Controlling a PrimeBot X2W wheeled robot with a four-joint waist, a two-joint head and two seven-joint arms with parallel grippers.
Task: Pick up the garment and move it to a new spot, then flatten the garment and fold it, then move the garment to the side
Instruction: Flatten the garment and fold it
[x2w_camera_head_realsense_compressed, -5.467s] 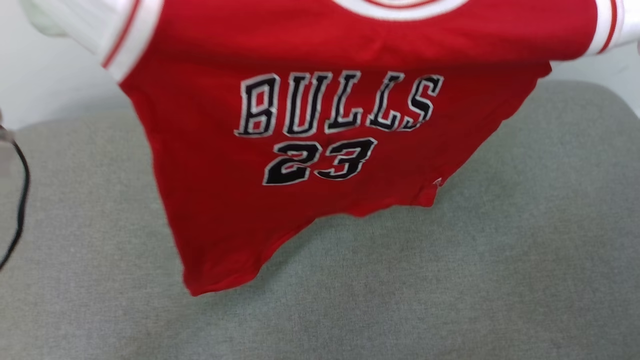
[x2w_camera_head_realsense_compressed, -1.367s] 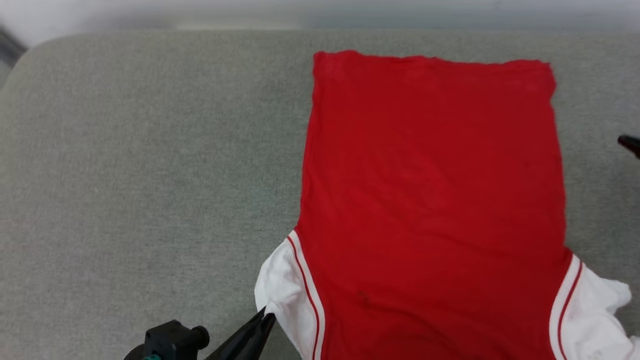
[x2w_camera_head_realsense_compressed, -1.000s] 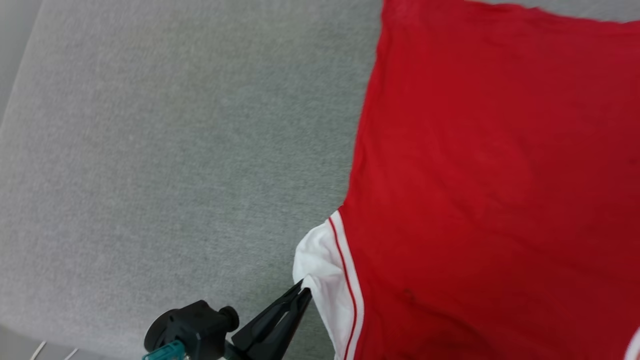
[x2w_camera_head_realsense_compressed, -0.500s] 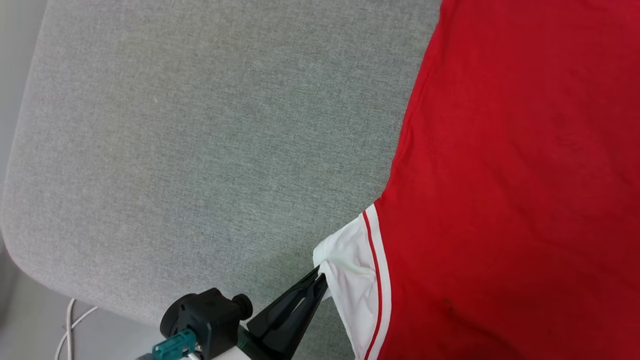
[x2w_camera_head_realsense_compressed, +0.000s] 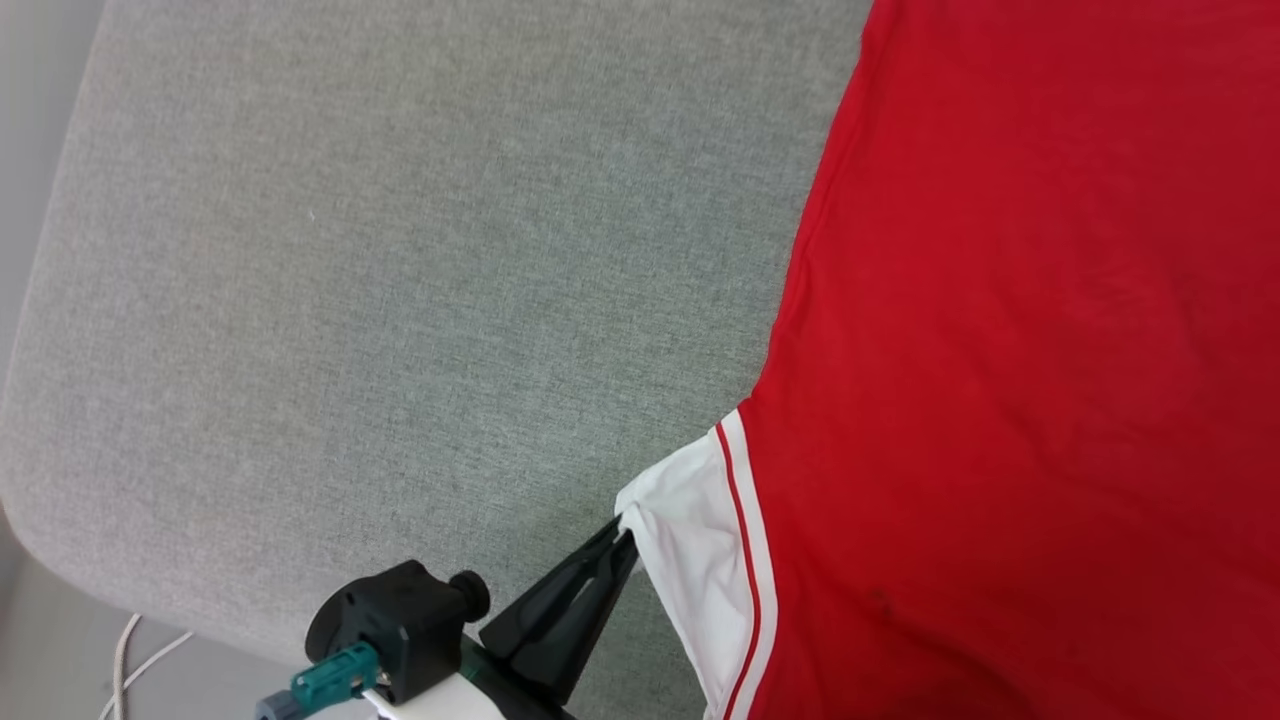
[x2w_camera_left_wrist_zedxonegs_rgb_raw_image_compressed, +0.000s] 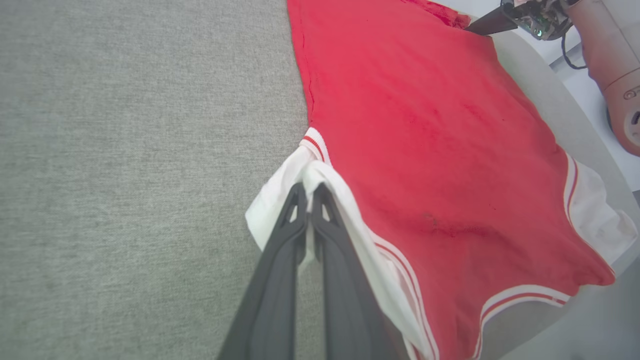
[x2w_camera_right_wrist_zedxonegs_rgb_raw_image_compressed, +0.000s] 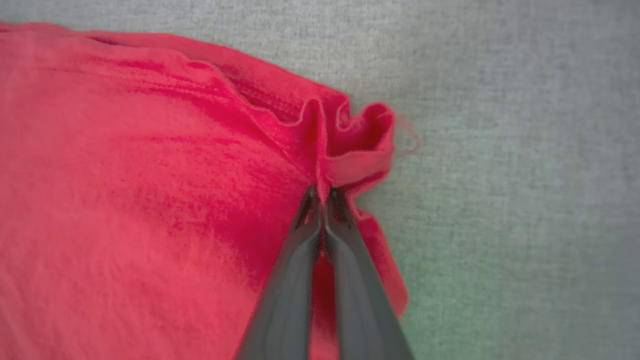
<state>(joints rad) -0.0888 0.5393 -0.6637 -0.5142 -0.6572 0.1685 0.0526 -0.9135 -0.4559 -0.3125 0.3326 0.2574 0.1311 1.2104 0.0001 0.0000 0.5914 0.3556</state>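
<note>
Garment (x2w_camera_head_realsense_compressed: 1000, 350) flat on grey cushion (x2w_camera_head_realsense_compressed: 400, 300), plain side up, long axis near-to-far, sleeves nearest robot. Left gripper (x2w_camera_head_realsense_compressed: 622, 530) clamps white sleeve (x2w_camera_head_realsense_compressed: 680, 540); right gripper (x2w_camera_right_wrist_zedxonegs_rgb_raw_image_compressed: 322, 192) clamps red hem corner (x2w_camera_right_wrist_zedxonegs_rgb_raw_image_compressed: 360, 150).

My left gripper (x2w_camera_head_realsense_compressed: 623, 532) has two long, dark, tapering fingers (x2w_camera_head_realsense_compressed: 560, 620) with narrow slots near the tips, set on a rounded black housing (x2w_camera_head_realsense_compressed: 385, 630) with a small knob (x2w_camera_head_realsense_compressed: 470, 590), a teal connector (x2w_camera_head_realsense_compressed: 335, 675) and a pale forearm (x2w_camera_head_realsense_compressed: 440, 705). My right arm's casing (x2w_camera_left_wrist_zedxonegs_rgb_raw_image_compressed: 607, 55) is salmon pink with a black cable (x2w_camera_left_wrist_zedxonegs_rgb_raw_image_compressed: 564, 52) beside it.
</note>
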